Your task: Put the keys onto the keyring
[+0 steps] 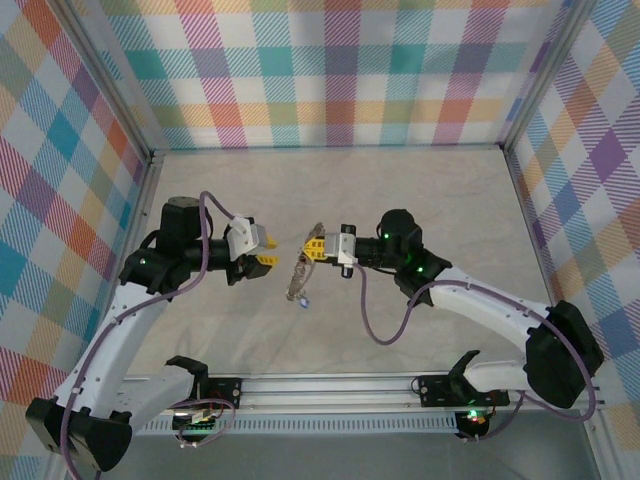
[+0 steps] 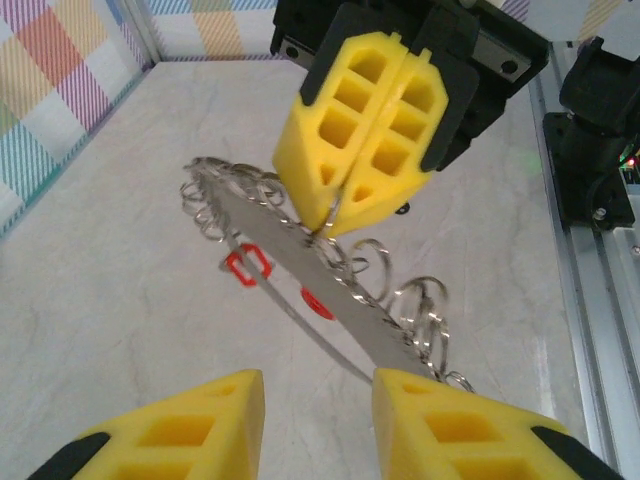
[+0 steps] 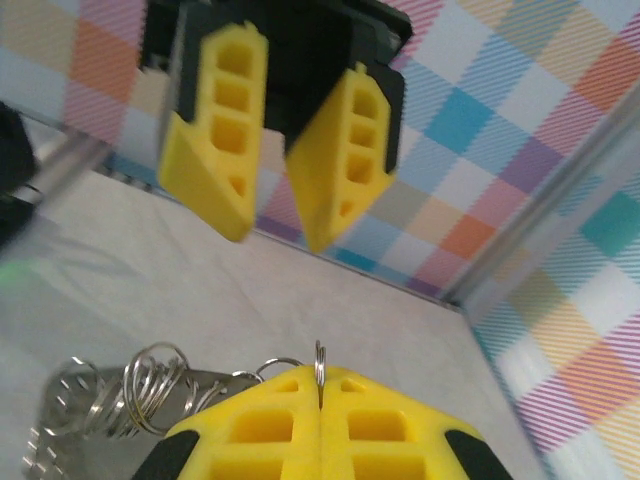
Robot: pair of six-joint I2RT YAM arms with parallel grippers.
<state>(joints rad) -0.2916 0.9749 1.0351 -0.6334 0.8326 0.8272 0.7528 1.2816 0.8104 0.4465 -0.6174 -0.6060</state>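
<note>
1. Top view: the left gripper [image 1: 270, 250] sits left of centre with its two yellow fingers apart and nothing between them. The right gripper [image 1: 314, 247] faces it from just right of centre, fingers pressed together on the upper part of the keyring [image 1: 303, 268]. The keyring hangs slanting down and to the left from that grip, between the two grippers, over the pale table [image 1: 400, 190]. Checked walls [image 1: 330, 70] stand around the table
2. Left wrist view: the left gripper [image 2: 318, 385] shows at the bottom edge, its fingers spread with only table between them. At top centre the right gripper [image 2: 335, 215] is clamped on a thin wire loop of the keyring [image 2: 355, 312]. The keyring is a flat silvery strip lined with small rings, running from middle left to lower right. A key [image 2: 247, 266] with a red head lies just below the strip at centre left, and a red spot [image 2: 317, 303] sits at the strip's edge. I cannot tell whether either is threaded on
3. Right wrist view: the right gripper [image 3: 320, 385] at the bottom centre is closed on a thin ring that sticks up between its fingers. The rest of the keyring [image 3: 150, 385] trails to the lower left. The left gripper [image 3: 275, 232] hangs at the top, fingers parted and holding nothing
</note>
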